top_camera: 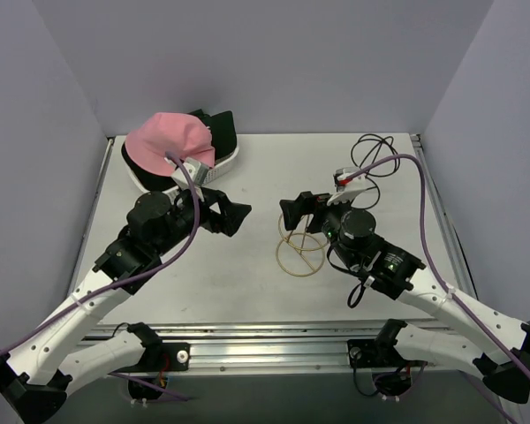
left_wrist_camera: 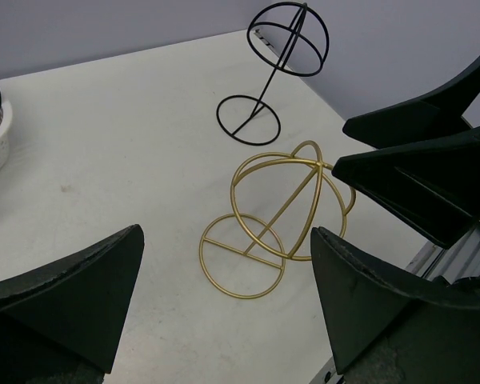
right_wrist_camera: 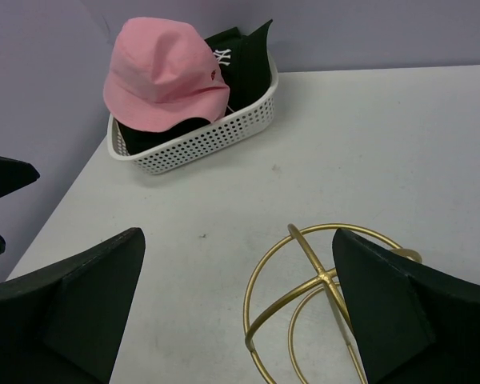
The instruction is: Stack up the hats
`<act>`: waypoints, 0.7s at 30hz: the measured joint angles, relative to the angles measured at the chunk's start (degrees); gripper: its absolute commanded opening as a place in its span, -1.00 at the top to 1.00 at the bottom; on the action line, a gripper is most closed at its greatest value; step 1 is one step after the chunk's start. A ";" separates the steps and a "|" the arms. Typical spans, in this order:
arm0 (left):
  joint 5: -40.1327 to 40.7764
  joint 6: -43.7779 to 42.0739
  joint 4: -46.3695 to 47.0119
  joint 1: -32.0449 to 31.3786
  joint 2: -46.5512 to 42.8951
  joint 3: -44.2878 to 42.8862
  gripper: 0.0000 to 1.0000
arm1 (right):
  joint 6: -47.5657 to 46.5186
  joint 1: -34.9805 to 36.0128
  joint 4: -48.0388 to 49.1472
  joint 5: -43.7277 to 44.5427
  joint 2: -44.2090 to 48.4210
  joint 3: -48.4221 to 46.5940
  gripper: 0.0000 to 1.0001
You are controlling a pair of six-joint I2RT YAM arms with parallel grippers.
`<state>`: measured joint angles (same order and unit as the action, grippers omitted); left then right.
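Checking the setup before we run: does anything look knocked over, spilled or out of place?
Nothing stands out. The pink hat sits on dark caps in the white basket at the far left corner, none spilled out. The gold stand and black stand both appear upright and bare.

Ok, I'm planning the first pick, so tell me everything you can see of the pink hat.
The pink bucket hat looks like soft, slightly creased fabric, crown up and brim drooping. It sits tilted atop a black cap with a white logo, both in the white mesh basket at the far left corner of the table. Nothing else touches it.
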<state>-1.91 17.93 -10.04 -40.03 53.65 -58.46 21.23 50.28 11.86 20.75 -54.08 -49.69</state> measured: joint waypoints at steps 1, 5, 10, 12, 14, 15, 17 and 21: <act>-0.09 0.04 0.04 -0.02 -0.07 0.00 -0.88 | 0.00 0.00 -0.07 0.00 -0.02 0.00 -1.00; 1.16 0.63 -0.31 -0.04 0.07 -0.13 -0.88 | -0.04 0.00 -0.09 0.26 0.13 0.00 -1.00; 6.69 0.96 -3.74 0.09 4.39 -5.60 -0.88 | -0.33 0.00 0.79 -0.35 1.27 0.42 -1.00; 8.79 0.83 -5.64 1.16 8.07 -10.47 -0.88 | -0.52 0.00 1.62 -1.16 2.21 0.98 -1.00; 10.45 0.52 -8.02 3.98 12.37 -16.65 -0.88 | -0.96 0.00 2.49 -1.86 3.52 1.88 -1.00; 10.64 0.46 -8.57 5.73 14.10 -19.19 -0.89 | -1.25 0.00 2.73 -2.12 4.13 2.25 -1.00; 10.29 0.48 -9.97 11.30 18.60 -25.55 -0.92 | -1.88 0.00 3.15 -2.19 5.27 2.80 -1.00; 10.08 0.39 -12.94 21.00 28.17 -36.94 -1.00 | -2.56 0.00 3.76 -2.12 7.45 3.56 -0.99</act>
<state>8.16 18.33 -22.98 -19.03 81.82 -95.39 18.68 50.28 15.62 18.63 -46.63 -46.13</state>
